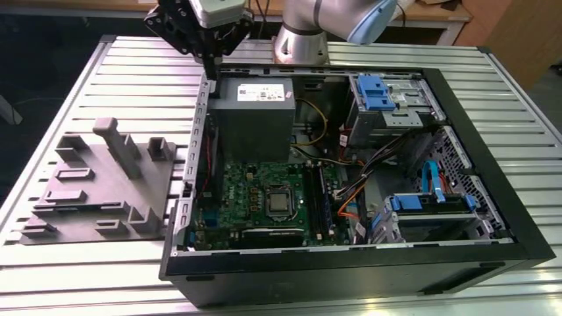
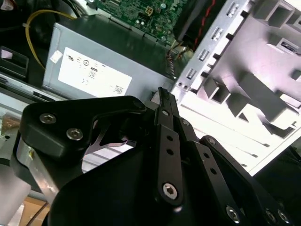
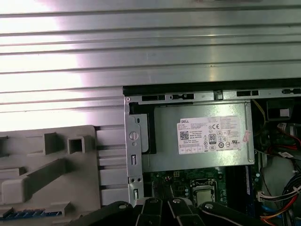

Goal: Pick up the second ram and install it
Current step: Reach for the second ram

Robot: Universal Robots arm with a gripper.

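My gripper (image 1: pixel 212 66) hangs above the rear edge of the open computer case (image 1: pixel 491 197), over the grey power supply (image 1: pixel 253 112), at the exterior view's upper left. Its fingers (image 2: pixel 163 96) are pressed together into one thin tip with nothing between them. The second ram (image 3: pixel 33 213) shows in the first wrist view as a narrow blue strip lying in the grey moulded tray (image 1: pixel 97 191), apart from the gripper. The long black memory slots (image 1: pixel 322 197) run beside the processor socket (image 1: pixel 279 203) on the green motherboard.
The tray has upright posts (image 1: pixel 118 148) and stands on the ribbed metal table (image 1: pixel 131 72) left of the case. Blue drive brackets (image 1: pixel 373 92), drive cages and loose cables (image 1: pixel 351 197) crowd the case's right half.
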